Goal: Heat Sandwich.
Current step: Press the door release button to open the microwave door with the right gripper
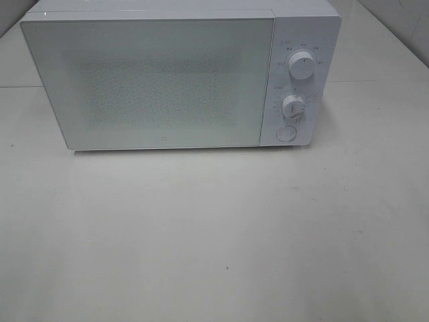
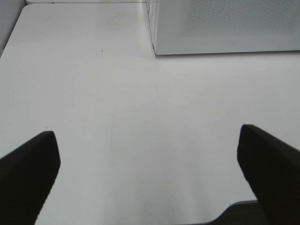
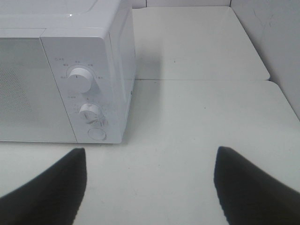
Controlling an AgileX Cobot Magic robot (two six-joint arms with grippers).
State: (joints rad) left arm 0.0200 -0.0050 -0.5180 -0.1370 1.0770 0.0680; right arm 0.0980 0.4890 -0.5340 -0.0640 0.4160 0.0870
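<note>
Left gripper (image 2: 147,133) and right gripper (image 3: 150,151) are wide open, holding nothing, free to reach. The table (image 1: 201,255) has the microwave (image 1: 194,74) by its back edge, door (image 1: 141,84) shut. No sandwich shows; maybe it hides inside. Two knobs (image 1: 302,68) face front, easy to turn.

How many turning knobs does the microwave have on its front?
2, both on the right side of the microwave front: the upper knob, and the lower knob directly under it. The round button below them is flat, not a knob. None appears hidden.
</note>
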